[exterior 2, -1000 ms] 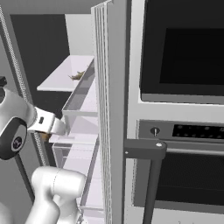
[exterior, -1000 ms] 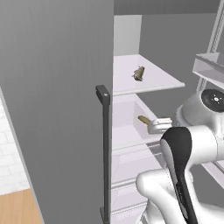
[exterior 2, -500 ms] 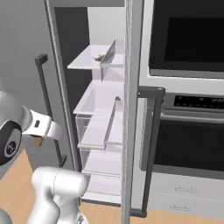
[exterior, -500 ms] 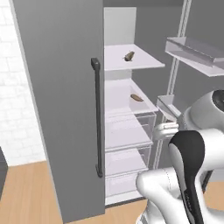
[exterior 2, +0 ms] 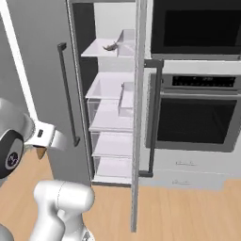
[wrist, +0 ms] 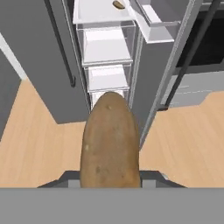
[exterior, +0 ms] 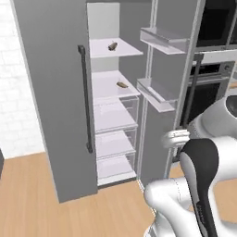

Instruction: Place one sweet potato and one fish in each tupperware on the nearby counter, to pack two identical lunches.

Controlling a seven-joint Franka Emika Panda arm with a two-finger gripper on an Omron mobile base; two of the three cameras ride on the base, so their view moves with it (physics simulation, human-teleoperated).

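A large brown sweet potato (wrist: 110, 144) stands between my gripper's (wrist: 110, 177) fingers in the hand view, and the gripper is shut on it. In the right base view its brown tip (exterior 2: 41, 152) pokes out under the white hand, well away from the fridge. A second sweet potato (exterior: 122, 84) lies on the fridge's middle shelf. On the top shelf rests a fish (exterior: 112, 46), which the right base view shows as well (exterior 2: 111, 46). The tupperware and the counter are out of view.
The tall grey fridge (exterior: 55, 102) stands open, its left door carrying a dark handle (exterior: 85, 99) and its right door (exterior 2: 137, 117) swung out with shelves. Clear drawers (exterior: 113, 134) fill its lower part. A black wall oven (exterior 2: 197, 110) is to the right. Wooden floor (wrist: 39, 144) lies below.
The whole picture has shifted: the base has backed away from the fridge, which now looks smaller and farther. My gripper stays shut on the sweet potato.
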